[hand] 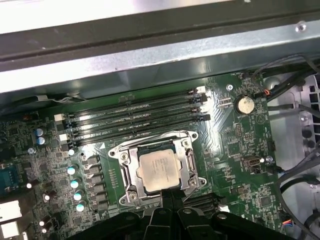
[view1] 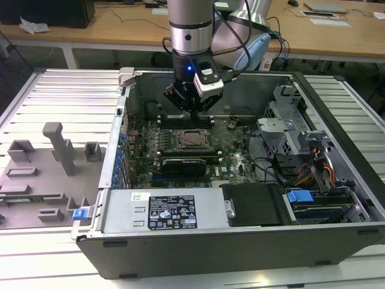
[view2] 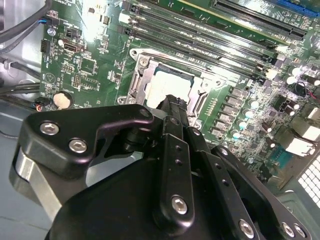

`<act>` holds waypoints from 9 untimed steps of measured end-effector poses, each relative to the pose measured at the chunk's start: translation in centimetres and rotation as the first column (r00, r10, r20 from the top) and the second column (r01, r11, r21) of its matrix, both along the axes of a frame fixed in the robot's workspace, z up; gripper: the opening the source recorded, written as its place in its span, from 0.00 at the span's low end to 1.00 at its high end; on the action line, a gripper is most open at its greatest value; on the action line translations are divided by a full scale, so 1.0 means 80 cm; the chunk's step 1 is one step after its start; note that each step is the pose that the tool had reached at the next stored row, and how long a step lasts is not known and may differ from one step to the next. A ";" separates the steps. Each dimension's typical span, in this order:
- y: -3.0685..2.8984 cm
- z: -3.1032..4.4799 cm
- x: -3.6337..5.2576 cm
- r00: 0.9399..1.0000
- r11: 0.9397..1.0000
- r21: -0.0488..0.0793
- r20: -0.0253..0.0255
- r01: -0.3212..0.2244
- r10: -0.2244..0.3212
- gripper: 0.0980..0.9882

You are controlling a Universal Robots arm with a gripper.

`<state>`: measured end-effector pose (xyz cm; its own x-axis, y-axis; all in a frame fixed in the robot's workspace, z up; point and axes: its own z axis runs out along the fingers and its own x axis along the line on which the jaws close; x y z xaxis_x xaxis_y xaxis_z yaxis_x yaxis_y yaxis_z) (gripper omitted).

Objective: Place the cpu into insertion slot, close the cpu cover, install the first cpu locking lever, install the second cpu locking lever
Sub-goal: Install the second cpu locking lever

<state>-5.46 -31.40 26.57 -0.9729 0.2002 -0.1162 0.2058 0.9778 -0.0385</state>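
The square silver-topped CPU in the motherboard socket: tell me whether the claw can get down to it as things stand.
Probably yes. The black claw hangs just above the square silver-topped CPU, the open computer case has no side panel over it, and nothing lies between them in both wrist views.

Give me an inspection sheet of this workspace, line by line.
Surface: ribbed metal bench carrying an open computer case.
Job's things: chip lies in the socket; the metal frame sits around it.
Clutter: grey fixture blocks on the exterior view's left.
Grippers: gripper hangs over the memory slots, just beside the socket; the jaws are shut, holding nothing.
Cables: black bundles beside the drive bay; blue cable behind the arm.
Surroundings: wooden desks behind.
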 end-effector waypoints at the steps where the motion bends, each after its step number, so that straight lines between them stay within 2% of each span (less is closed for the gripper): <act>1: -0.0006 0.0005 0.000 1.000 1.000 0.000 0.000 0.000 0.000 0.01; 6: -0.0078 0.0019 0.000 1.000 1.000 0.000 0.000 0.000 0.000 0.01; 9: -0.0192 0.0019 0.000 1.000 1.000 0.000 0.000 0.000 0.000 0.01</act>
